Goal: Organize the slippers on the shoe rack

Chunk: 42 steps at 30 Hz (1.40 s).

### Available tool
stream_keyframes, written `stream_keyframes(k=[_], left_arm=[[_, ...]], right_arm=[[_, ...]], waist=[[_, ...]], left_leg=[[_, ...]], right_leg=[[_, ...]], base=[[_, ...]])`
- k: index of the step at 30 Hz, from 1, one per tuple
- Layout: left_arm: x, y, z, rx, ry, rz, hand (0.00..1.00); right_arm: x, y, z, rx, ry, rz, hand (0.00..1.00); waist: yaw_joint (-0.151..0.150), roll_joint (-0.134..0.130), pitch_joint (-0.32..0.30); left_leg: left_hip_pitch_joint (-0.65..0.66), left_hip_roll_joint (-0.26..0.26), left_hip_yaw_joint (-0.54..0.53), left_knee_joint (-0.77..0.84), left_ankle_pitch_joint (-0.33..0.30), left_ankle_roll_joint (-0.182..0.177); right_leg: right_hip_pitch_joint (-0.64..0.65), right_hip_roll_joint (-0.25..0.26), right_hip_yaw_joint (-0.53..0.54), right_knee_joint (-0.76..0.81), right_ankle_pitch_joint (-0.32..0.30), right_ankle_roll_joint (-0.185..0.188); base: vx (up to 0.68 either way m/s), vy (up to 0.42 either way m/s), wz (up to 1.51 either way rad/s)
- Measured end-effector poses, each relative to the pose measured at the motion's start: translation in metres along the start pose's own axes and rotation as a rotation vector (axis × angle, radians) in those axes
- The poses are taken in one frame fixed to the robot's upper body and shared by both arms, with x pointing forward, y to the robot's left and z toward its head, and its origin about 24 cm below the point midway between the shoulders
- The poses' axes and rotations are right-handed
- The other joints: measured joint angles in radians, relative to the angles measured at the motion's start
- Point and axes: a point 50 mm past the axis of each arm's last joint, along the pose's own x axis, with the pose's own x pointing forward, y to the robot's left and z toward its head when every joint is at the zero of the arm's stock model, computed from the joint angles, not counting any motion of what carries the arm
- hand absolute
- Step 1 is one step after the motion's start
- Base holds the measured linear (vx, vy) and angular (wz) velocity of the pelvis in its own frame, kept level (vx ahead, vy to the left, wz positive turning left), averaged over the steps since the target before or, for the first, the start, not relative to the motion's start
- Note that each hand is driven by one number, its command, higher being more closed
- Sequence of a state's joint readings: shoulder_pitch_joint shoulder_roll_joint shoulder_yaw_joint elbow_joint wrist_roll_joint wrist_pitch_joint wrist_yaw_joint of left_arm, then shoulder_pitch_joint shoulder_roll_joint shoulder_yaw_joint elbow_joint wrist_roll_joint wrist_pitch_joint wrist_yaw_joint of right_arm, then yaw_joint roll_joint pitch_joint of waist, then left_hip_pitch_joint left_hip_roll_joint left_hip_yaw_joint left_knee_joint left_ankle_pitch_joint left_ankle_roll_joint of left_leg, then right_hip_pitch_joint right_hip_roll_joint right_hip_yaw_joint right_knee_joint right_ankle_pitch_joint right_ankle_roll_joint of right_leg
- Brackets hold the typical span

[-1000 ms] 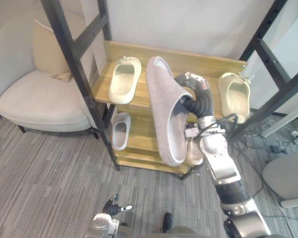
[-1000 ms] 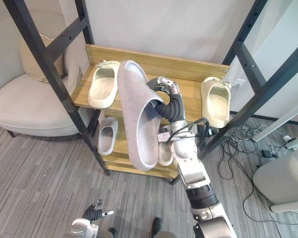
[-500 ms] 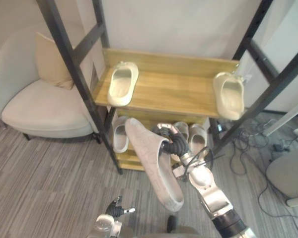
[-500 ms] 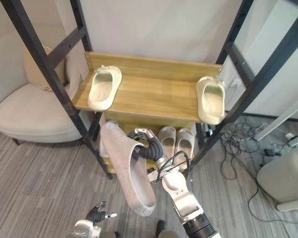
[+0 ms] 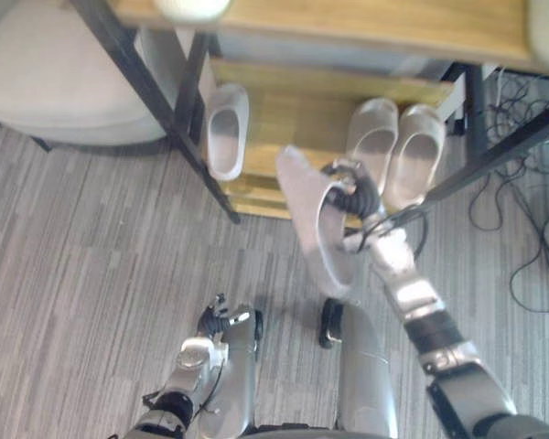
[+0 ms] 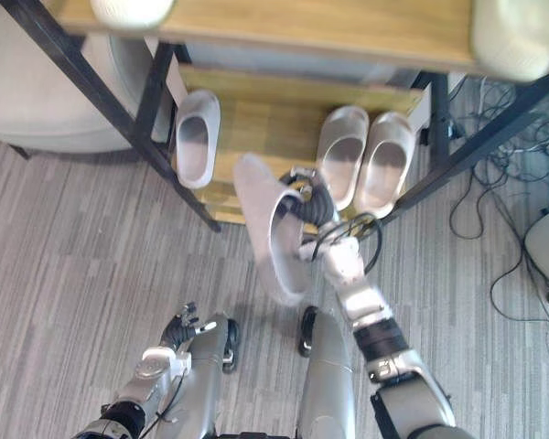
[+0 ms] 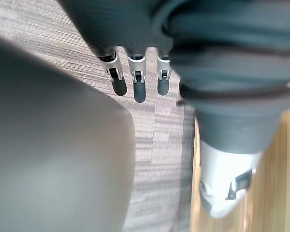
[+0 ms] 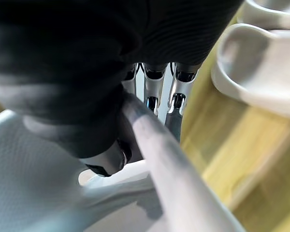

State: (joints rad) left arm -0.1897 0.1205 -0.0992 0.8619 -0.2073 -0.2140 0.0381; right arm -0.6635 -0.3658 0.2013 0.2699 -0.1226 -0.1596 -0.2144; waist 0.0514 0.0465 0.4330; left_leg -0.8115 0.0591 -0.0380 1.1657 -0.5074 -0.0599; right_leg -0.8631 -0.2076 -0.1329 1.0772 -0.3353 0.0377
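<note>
**Grey Slipper Brought Down to the Lower Shelf**

Lowers the grey slipper (image 5: 308,208) from top-shelf height a second ago to just in front of the lower shelf (image 5: 288,105), head camera tipping down with it. Frames a shoe rack (image 5: 348,20) of black metal bars and pale wood boards on striped grey carpet (image 5: 73,274). Leaves a white slipper (image 5: 227,128) alone at the lower shelf's left and a beige pair (image 5: 373,137) side by side at its right, bare wood between. Carries the grey slipper clear of the boards, on edge, sole turned toward the robot's left. Looks like moulded foam with a finely textured skin: probably light, springy rather than stiff, matte and not slippery, hardly fragile. Suggests the thin wall around the foot opening as the best hold, narrow enough to pinch. Clamps the right hand (image 5: 355,197) there, fingers (image 8: 157,96) on one side of the wall and thumb on the other. Hangs the left hand (image 5: 220,320) low above the carpet, fingers straight, holding nothing.
</note>
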Motion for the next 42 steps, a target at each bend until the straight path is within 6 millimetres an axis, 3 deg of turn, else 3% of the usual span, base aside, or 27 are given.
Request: stream_keyframes(k=[3, 7, 11, 13, 19, 25, 37, 38, 42], left_arm=[[-0.003, -0.007, 0.007, -0.045, -0.059, -0.013, 0.00], [-0.013, -0.004, 0.015, -0.132, -0.157, 0.017, 0.00], [0.006, 0.012, 0.045, -0.160, -0.210, 0.127, 0.00], [0.008, 0.018, 0.050, -0.145, -0.215, 0.144, 0.00], [0.005, 0.026, 0.020, -0.124, -0.070, 0.185, 0.00], [0.005, 0.023, 0.019, -0.109, -0.063, 0.181, 0.00], [0.007, 0.018, 0.021, -0.130, -0.066, 0.174, 0.00], [0.007, 0.018, 0.021, -0.131, -0.067, 0.173, 0.00], [0.008, 0.016, 0.022, -0.142, -0.069, 0.170, 0.00]], right_arm=[[0.017, -0.012, 0.012, -0.066, -0.044, -0.057, 1.00], [0.038, -0.030, 0.035, -0.110, -0.131, -0.139, 1.00], [0.064, -0.049, 0.051, -0.182, -0.155, -0.210, 1.00], [0.071, -0.058, 0.054, -0.199, -0.142, -0.242, 1.00], [0.089, -0.080, 0.052, -0.270, -0.064, -0.330, 1.00], [0.101, -0.097, 0.059, -0.287, -0.030, -0.424, 1.00], [0.105, -0.124, 0.063, -0.269, 0.030, -0.597, 1.00], [0.104, -0.127, 0.064, -0.258, 0.032, -0.614, 0.00], [0.106, -0.133, 0.068, -0.244, 0.033, -0.643, 0.00]], waist=[[0.022, 0.026, 0.003], [0.054, 0.038, -0.001], [0.055, 0.004, 0.017], [0.056, -0.013, 0.027], [0.063, -0.013, 0.027], [0.070, -0.013, 0.027], [0.090, -0.013, 0.024], [0.093, -0.013, 0.024], [0.095, -0.012, 0.022]], left_leg=[[-0.070, 0.000, 0.000, 0.061, -0.018, 0.003], [-0.188, 0.003, -0.007, 0.117, -0.025, -0.005], [-0.292, 0.009, -0.030, 0.163, -0.016, -0.020], [-0.318, 0.003, -0.029, 0.172, -0.016, -0.021], [-0.362, -0.007, -0.034, 0.169, -0.012, -0.023], [-0.383, -0.022, -0.041, 0.145, 0.007, -0.027], [-0.413, -0.035, -0.067, 0.118, 0.044, -0.046], [-0.415, -0.037, -0.070, 0.114, 0.048, -0.047], [-0.429, -0.043, -0.086, 0.109, 0.059, -0.056]], right_leg=[[-0.069, -0.013, 0.003, 0.069, -0.031, 0.006], [-0.181, -0.020, 0.002, 0.128, -0.044, 0.005], [-0.272, -0.031, -0.020, 0.177, -0.046, 0.002], [-0.301, -0.045, -0.021, 0.196, -0.051, -0.011], [-0.331, -0.061, -0.033, 0.199, -0.062, -0.007], [-0.343, -0.085, -0.050, 0.193, -0.065, -0.011], [-0.346, -0.113, -0.097, 0.196, -0.078, -0.034], [-0.346, -0.116, -0.101, 0.196, -0.078, -0.035], [-0.348, -0.123, -0.121, 0.198, -0.083, -0.049]], base=[[-0.04, 0.023, 0.09], [-0.01, 0.015, 0.06], [0.02, -0.019, 0.16], [0.03, -0.008, 0.14], [0.04, 0.005, 0.11], [0.03, 0.012, 0.14], [0.01, -0.011, 0.14], [0.01, -0.005, 0.10], [0.02, -0.012, 0.13]])
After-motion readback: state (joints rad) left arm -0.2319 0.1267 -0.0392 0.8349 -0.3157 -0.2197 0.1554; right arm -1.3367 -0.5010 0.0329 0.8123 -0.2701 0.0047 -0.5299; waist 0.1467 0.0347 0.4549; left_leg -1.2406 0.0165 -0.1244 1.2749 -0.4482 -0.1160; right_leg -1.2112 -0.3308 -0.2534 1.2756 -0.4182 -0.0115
